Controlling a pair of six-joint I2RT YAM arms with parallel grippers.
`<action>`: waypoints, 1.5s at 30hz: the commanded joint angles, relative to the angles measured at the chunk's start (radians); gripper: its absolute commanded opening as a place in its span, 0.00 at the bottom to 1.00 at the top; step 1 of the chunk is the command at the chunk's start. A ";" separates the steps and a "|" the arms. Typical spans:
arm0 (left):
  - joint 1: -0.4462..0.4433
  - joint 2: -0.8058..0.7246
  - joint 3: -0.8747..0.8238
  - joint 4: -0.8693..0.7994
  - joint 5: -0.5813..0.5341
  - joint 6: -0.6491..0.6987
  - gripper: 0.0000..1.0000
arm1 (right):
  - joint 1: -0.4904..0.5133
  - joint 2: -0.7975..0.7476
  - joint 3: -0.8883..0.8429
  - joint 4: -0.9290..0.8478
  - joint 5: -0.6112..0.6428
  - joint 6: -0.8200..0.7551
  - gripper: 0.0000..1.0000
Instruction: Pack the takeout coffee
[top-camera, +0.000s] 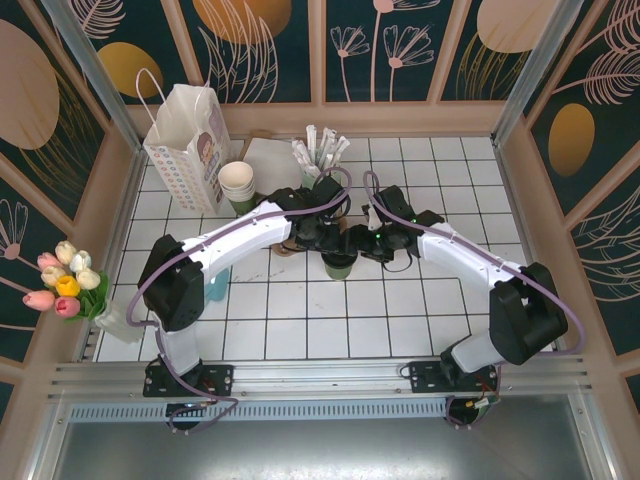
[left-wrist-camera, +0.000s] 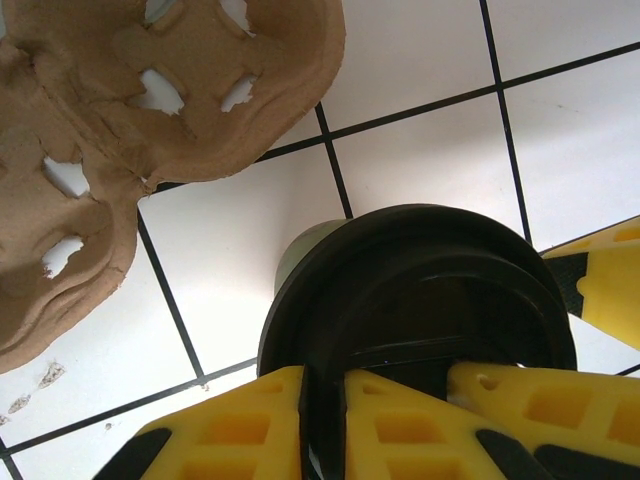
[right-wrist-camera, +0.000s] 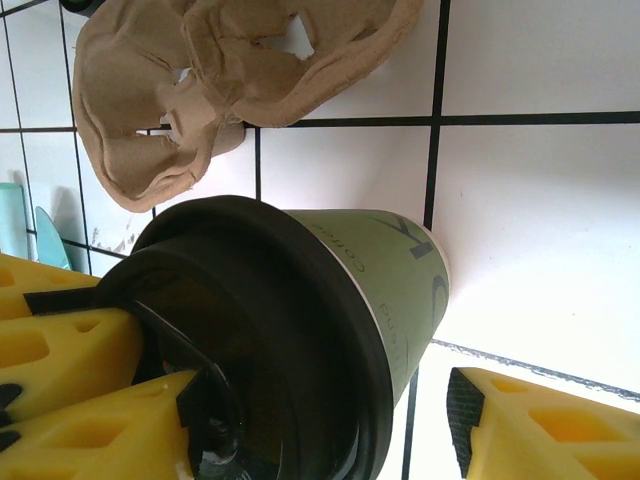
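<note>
Here, left hand (left-wrist-camera: 322, 400) clamps round black plastic lid (left-wrist-camera: 420, 290) of dark green paper cup (right-wrist-camera: 390, 290) (brown pulp carrier (left-wrist-camera: 100, 150) nearby); right hand (right-wrist-camera: 320, 400) straddles it, jaws apart.

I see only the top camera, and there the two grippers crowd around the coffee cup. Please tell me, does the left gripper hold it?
Observer: Yes. In the left wrist view the left gripper pinches the rim of the black lid between its fingers.
Operator: And the other arm?
Observer: The right gripper straddles the takeout coffee, open; in its wrist view white tile shows between one finger and the cup wall.
Operator: Is something lying near the cup?
Observer: A brown pulp carrier lies beside it, apart, with tile between them.
</note>
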 joint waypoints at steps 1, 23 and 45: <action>-0.012 -0.010 0.008 -0.006 0.059 0.019 0.18 | 0.009 0.017 -0.011 -0.051 0.053 -0.032 0.65; -0.008 -0.038 0.026 -0.004 0.067 0.024 0.24 | 0.017 0.001 -0.046 -0.007 0.041 -0.043 0.68; 0.136 -0.420 -0.476 0.328 -0.211 -0.306 0.96 | 0.039 -0.051 0.004 0.040 0.073 -0.047 0.72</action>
